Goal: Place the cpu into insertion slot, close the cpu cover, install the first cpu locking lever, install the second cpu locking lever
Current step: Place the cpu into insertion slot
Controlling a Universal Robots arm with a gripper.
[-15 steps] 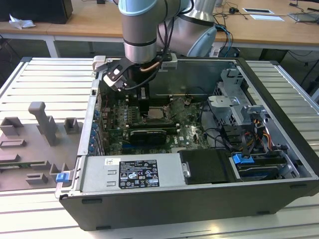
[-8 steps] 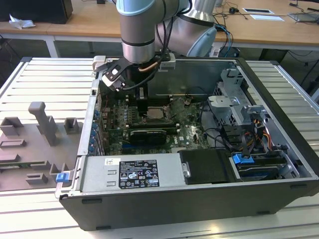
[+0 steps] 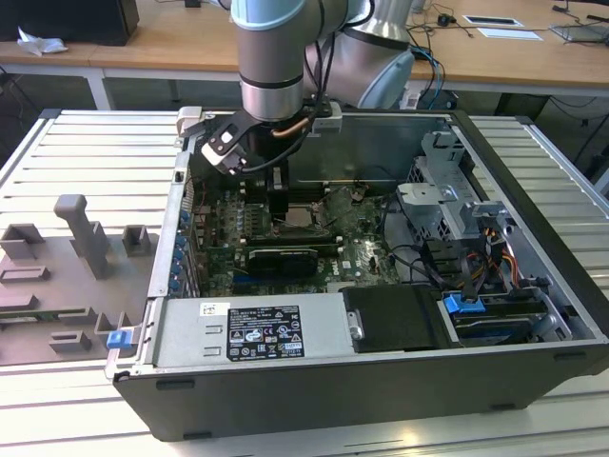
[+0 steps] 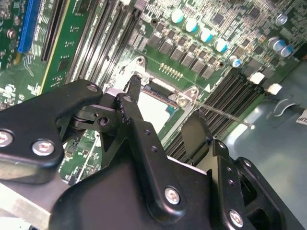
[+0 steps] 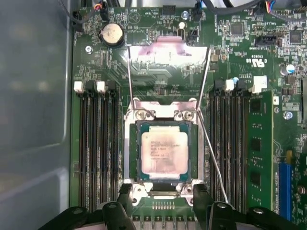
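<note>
First wrist view: one cpu (image 5: 164, 154) in insertion slot (image 5: 132, 158); two jaws spread, empty.

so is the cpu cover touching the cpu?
Apart. In the first wrist view the cpu cover stands swung open beyond its hinge; the cpu lies in the insertion slot, whole top bare.

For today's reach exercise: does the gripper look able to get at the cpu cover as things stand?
Probably yes. The gripper hangs just over the slot, jaws open, and the cover looks raised beyond the seated cpu, with nothing lying between them.
</note>
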